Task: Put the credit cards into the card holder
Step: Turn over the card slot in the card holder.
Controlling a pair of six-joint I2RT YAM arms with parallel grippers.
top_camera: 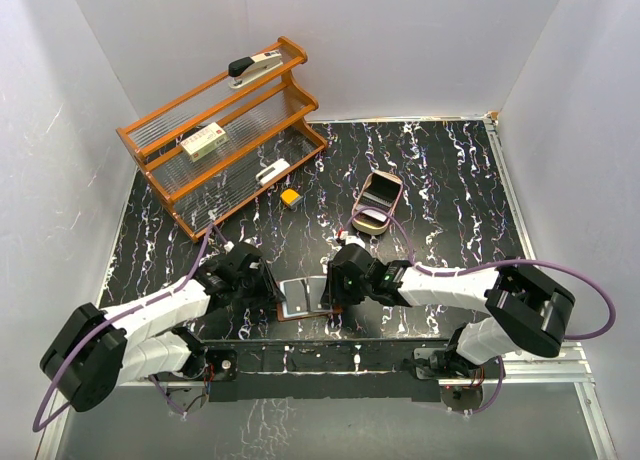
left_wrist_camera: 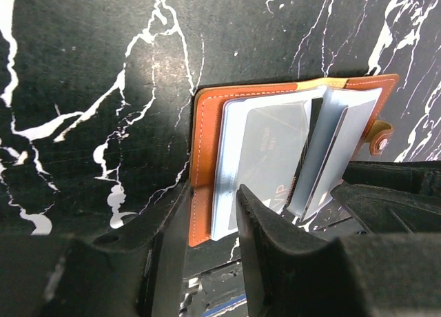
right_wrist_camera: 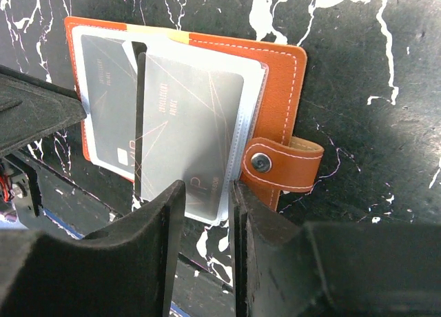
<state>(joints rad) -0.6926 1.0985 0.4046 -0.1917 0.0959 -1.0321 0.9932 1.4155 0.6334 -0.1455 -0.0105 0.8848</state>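
Fingers first: the left fingers [left_wrist_camera: 258,238] stand narrow, their tips at the near corner of the card holder [left_wrist_camera: 203,145]. I cannot tell whether they press it or only hover. The right fingers [right_wrist_camera: 162,227] are just as narrow, tips over the near edge of a raised clear sleeve [right_wrist_camera: 253,117]; whether they nip anything is hidden. Between the two pairs the card holder lies open on the surface [top_camera: 440,170], its closing tab [right_wrist_camera: 286,162] flung out just beside the right fingers. Two credit cards [right_wrist_camera: 186,131] show grey inside the sleeves just beyond those fingertips, one leaf lifted off the other.

To my eye the cards are light, stiff and slick. They are best taken by a short edge, faces between the pads, and pushed in line with the pocket mouth. The sleeves look floppy and would likely buckle if shoved. The leather looks soft and light, and would probably skid on this glossy surface unless one pair of fingers pins a cover.
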